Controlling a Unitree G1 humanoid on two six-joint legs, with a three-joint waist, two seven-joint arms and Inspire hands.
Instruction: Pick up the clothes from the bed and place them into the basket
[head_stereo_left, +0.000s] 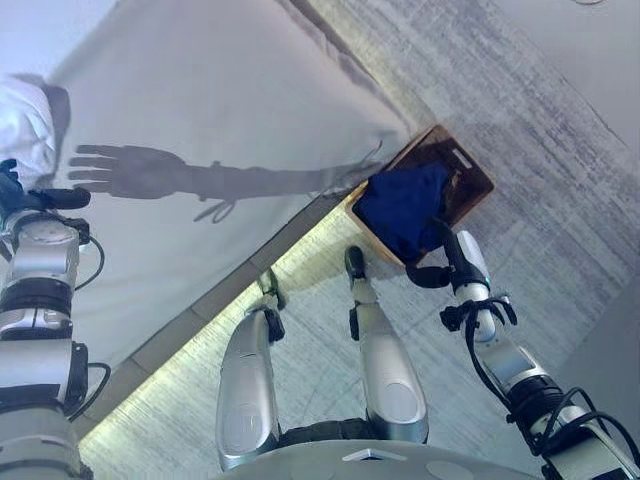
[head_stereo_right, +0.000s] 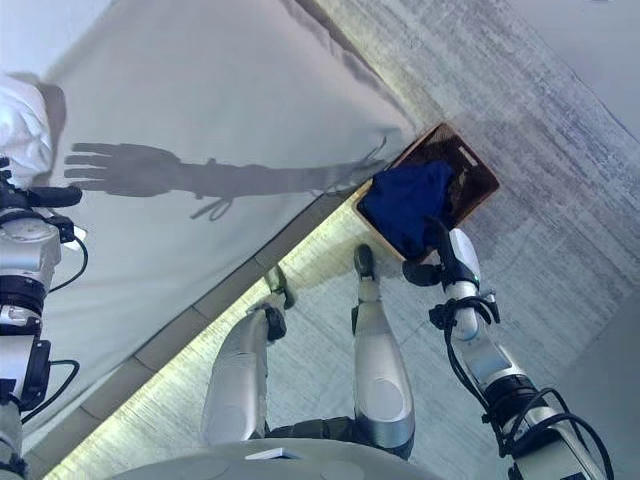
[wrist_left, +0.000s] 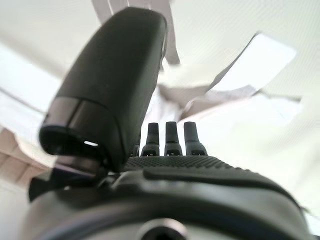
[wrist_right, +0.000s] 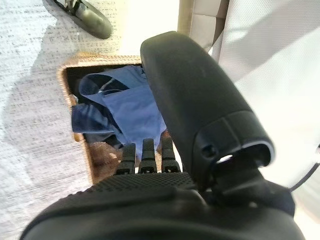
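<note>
A white garment (head_stereo_left: 25, 125) lies bunched on the white bed (head_stereo_left: 230, 110) at its far left. My left hand (head_stereo_left: 45, 198) is just beside it, open and empty; in the left wrist view its straight fingers (wrist_left: 172, 137) point at the white cloth (wrist_left: 200, 95). A brown wicker basket (head_stereo_left: 478, 170) stands on the floor by the bed's corner, with dark blue clothes (head_stereo_left: 400, 205) heaped in it and draped over its near rim. My right hand (head_stereo_left: 445, 255) is at the basket's near side, open and empty. The right wrist view shows the blue clothes (wrist_right: 125, 107) in the basket (wrist_right: 65, 95).
The bed's edge runs diagonally from lower left to the basket, with a lit strip (head_stereo_left: 300, 245) along its base. Grey streaked floor (head_stereo_left: 560, 130) surrounds the basket to the right and behind.
</note>
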